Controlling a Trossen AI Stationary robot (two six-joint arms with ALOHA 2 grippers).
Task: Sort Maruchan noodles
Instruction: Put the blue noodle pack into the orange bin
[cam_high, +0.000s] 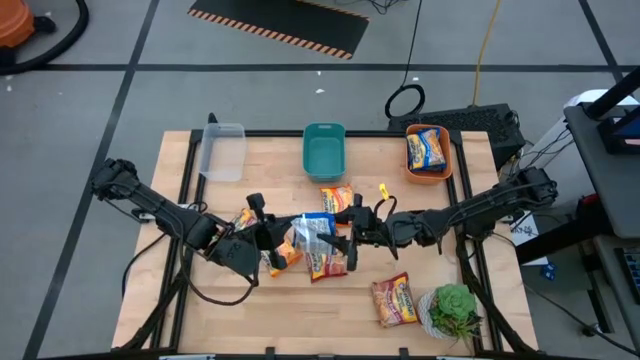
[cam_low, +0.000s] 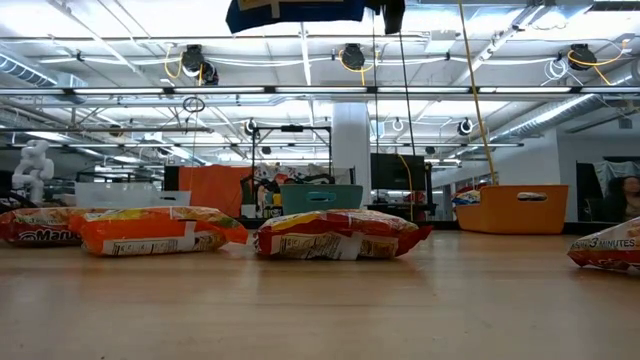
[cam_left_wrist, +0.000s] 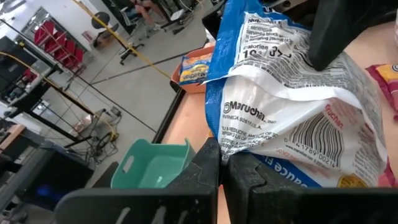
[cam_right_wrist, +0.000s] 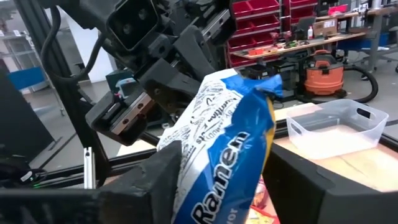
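A blue-white Maruchan packet (cam_high: 315, 232) hangs in the air over the middle of the table, between my two grippers. My left gripper (cam_high: 272, 238) is shut on its left end and my right gripper (cam_high: 345, 243) is half open around its right end. The low view shows the packet (cam_low: 290, 10) far above the tabletop. Several other packets lie flat on the wood: orange-yellow ones (cam_high: 337, 197) (cam_high: 283, 258) (cam_high: 245, 218), a red one (cam_high: 325, 265) under the held packet, and one (cam_high: 395, 300) near the plant. One more packet (cam_high: 427, 150) sits in the orange bin. My left gripper (cam_left_wrist: 222, 168) pinches the packet's white crimped end seam (cam_left_wrist: 231, 144) between its two fingertips, coming level from the table's left. The packet is lifted clear and crumpled. My right gripper (cam_right_wrist: 224, 186) has one finger (cam_right_wrist: 155, 180) on each flat face of the packet's blue end (cam_right_wrist: 233, 158), coming level from the table's right. The wrapper bulges between the fingers.
Along the far edge stand a clear bin (cam_high: 222, 150), a teal bin (cam_high: 324, 150) and an orange bin (cam_high: 447, 172). A green potted plant (cam_high: 455, 310) stands at the near right corner. Bare wood lies at the near left and far left of the table.
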